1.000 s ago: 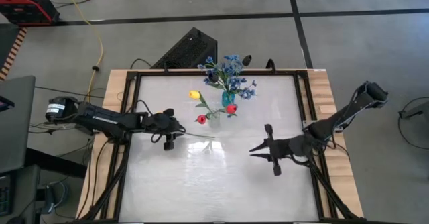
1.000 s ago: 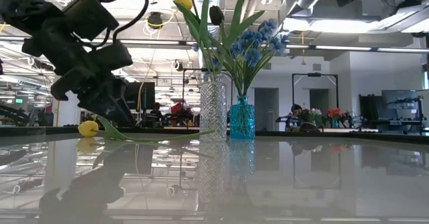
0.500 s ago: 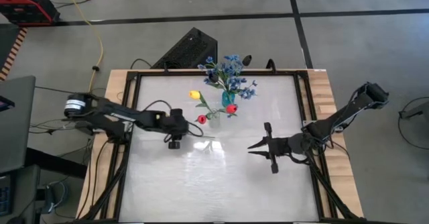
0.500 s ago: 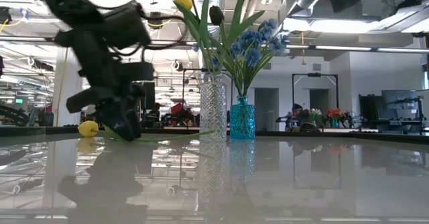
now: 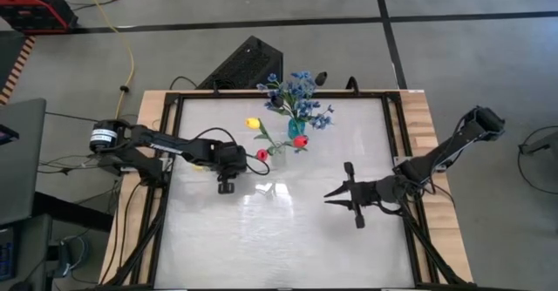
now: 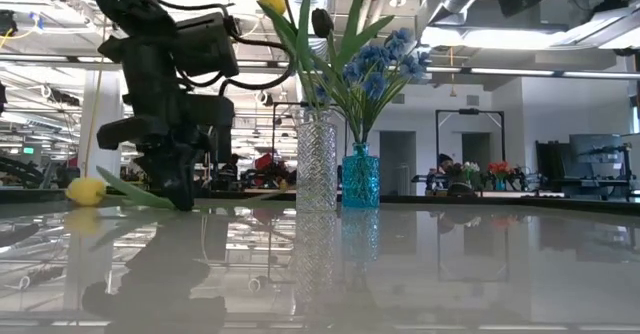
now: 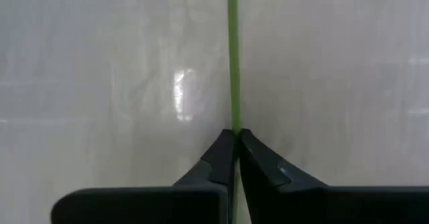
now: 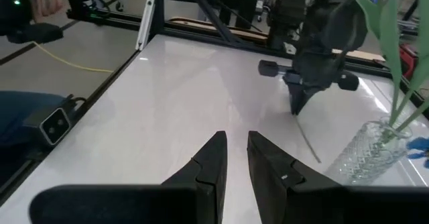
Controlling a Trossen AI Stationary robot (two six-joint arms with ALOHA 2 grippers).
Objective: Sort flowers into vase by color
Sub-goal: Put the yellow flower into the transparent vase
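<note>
A yellow tulip (image 6: 85, 189) lies flat on the white table, its green stem (image 7: 234, 63) running toward the vases. My left gripper (image 6: 183, 200) stands over the stem, shut on it. The clear glass vase (image 6: 318, 159) holds red and yellow tulips. Beside it, the blue vase (image 6: 361, 177) holds blue blossoms and a dark bloom. My right gripper (image 5: 330, 192) hovers at the table's right, slightly open, with nothing between its fingers (image 8: 216, 150). My left gripper pinches the lying tulip's green stem (image 7: 234, 125) between its two fingertips, some way from the head. The fingers come from above, pointing down. The flower lies on the table, its head to the left and the rest of its stem running on toward the vases.
Both vases (image 5: 288, 138) stand at the table's far middle, their flowers reaching high above the rims. A black box (image 5: 244, 64) sits beyond the far edge. A dark frame (image 5: 166, 195) rims the table. Bare tabletop lies between the arms and toward the near edge.
My left gripper has moved toward the table's right, tipped to point down, come down onto the lying stem and shut on it. The tulip's yellow head has shifted toward the table's left edge.
</note>
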